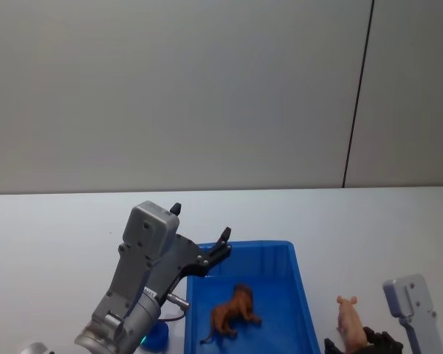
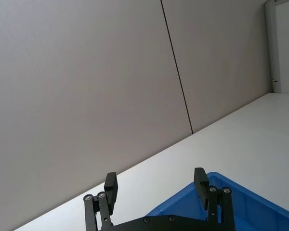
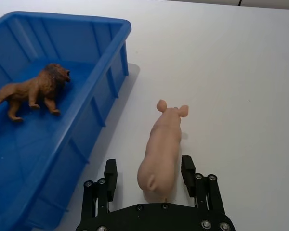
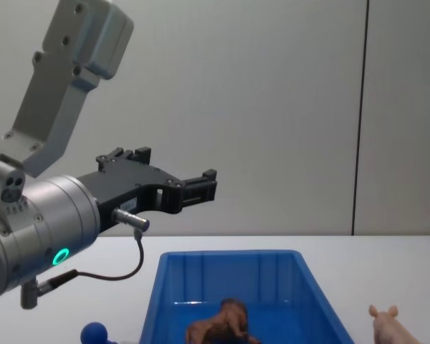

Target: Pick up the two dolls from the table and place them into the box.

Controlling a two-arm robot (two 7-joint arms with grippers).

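At the lower middle of the right wrist view, the right gripper (image 3: 149, 166) stands released, its fingers either side of the pink pig doll (image 3: 164, 144) on the white table (image 3: 231, 96). Left of it, the blue box (image 3: 62, 17) holds the brown doll (image 3: 33, 91). The left gripper (image 1: 201, 223) hangs open and empty above the box's corner, and a blue ball (image 4: 94, 332) lies lower left in the chest view.

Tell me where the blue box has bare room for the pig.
Bare floor: between the brown doll and the box's far wall, and beside its right wall. Crowded: the spot taken up by the brown doll. The right gripper's open fingers flank the pig.
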